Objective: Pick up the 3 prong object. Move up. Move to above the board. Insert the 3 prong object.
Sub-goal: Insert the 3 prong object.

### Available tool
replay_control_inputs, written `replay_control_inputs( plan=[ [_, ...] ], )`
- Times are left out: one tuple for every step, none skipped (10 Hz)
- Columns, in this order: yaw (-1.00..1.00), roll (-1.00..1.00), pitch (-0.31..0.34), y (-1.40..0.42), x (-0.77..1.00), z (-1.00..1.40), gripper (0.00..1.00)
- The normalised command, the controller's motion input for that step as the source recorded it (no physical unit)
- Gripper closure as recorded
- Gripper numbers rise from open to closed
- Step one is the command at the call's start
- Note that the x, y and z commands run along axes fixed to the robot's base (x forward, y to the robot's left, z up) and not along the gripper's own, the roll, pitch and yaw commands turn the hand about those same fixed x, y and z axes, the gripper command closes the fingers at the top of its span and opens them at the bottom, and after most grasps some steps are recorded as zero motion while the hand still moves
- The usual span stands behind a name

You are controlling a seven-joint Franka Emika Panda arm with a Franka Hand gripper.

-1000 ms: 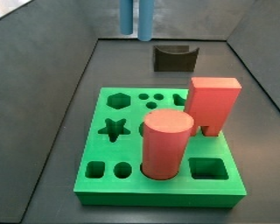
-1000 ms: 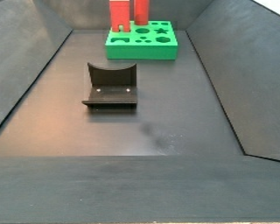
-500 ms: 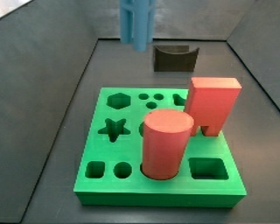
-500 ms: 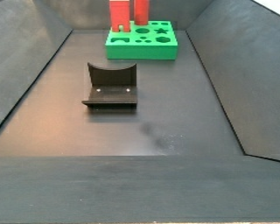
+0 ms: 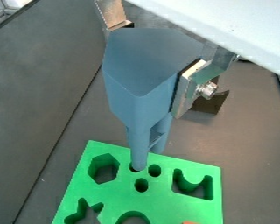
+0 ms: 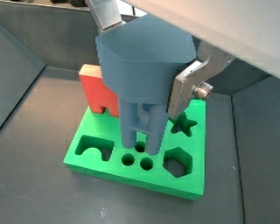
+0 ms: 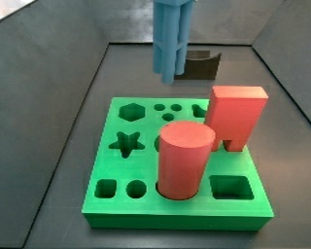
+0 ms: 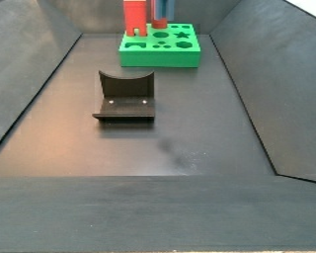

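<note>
Lowered over the board, gripper clamps the 3 prong object above the small round holes.

- We think this is a robot test place, like a lab, not a home.
- We see a plain dark bin with sloped gray walls and a bare floor.
- A dark L-shaped fixture stands on that floor.
- A bright green board with shape holes lies there, like a sorting toy, with a red cylinder and a red block standing in it.
- The gripper, with silver plate fingers, holds a light-blue 3 prong object above the board.
</note>
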Motion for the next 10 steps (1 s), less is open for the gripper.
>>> replay_control_inputs(
  plan=[
    [-0.05, 0.09, 0.091, 0.19, 0.28, -0.68, 1.0],
    [-0.02, 0.0, 0.0, 0.06, 0.32, -0.31, 1.0],
    [-0.03, -0.01, 0.0, 0.0, 0.19, -0.06, 1.0],
    [0.0, 0.0, 0.0, 0.0, 0.0, -0.06, 1.0],
    [0.03, 0.0, -0.034, -0.03, -0.11, -0.49, 1.0],
    [0.09, 0.0, -0.06, 0.0, -0.15, -0.51, 1.0],
    [0.03, 0.0, -0.023, 0.0, 0.0, 0.0, 1.0],
    [0.0, 0.0, 0.0, 0.0, 0.0, -0.03, 1.0],
    [0.01, 0.0, -0.066, -0.03, -0.03, -0.43, 1.0],
    [0.03, 0.0, -0.056, 0.0, -0.05, -0.41, 1.0]
  ],
)
